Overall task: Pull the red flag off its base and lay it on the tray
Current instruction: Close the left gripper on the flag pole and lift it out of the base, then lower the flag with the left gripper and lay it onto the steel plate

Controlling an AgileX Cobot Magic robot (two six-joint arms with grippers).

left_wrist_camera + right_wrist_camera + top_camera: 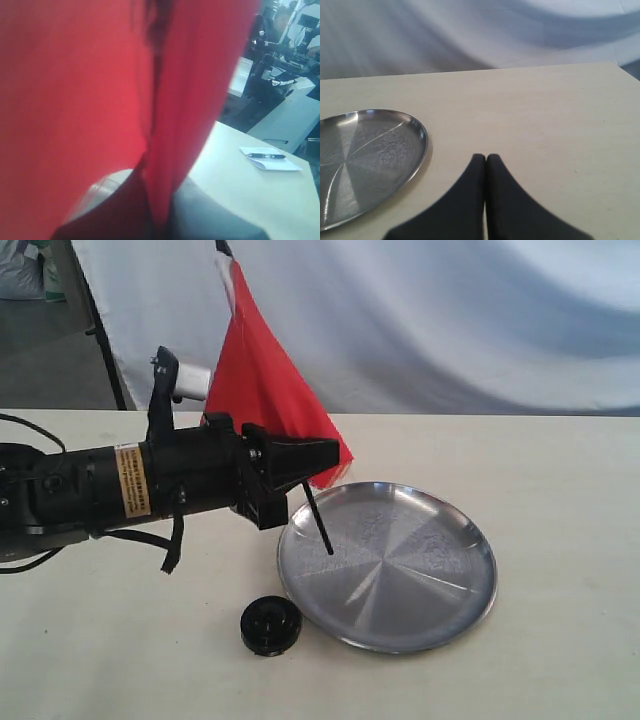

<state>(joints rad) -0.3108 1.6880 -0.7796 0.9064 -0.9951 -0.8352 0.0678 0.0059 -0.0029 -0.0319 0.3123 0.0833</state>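
The red flag is already out of the base. It hangs in the left gripper, whose jaws are clamped on the thin black stick just below the cloth. The stick runs steeply: its upper end leans away toward the far left, and its lower end points down into the left part of the tray (whether that end touches the metal or hovers just above it, I cannot tell). The base sits on the table just beside the tray's near-left rim, apart from the stick. Red cloth fills most of the left wrist view, so that camera gives little guidance. The right gripper is empty, its fingers pressed together, over the table beside the tray.

As I read it, the pull is done and only the laying-down is left, with the left arm the one in play. That move turns on bringing the stick's lower end down onto the tray. There is open metal to the right of the stick's end, but the stick is longer than the tray is wide and will poke out past the rim.
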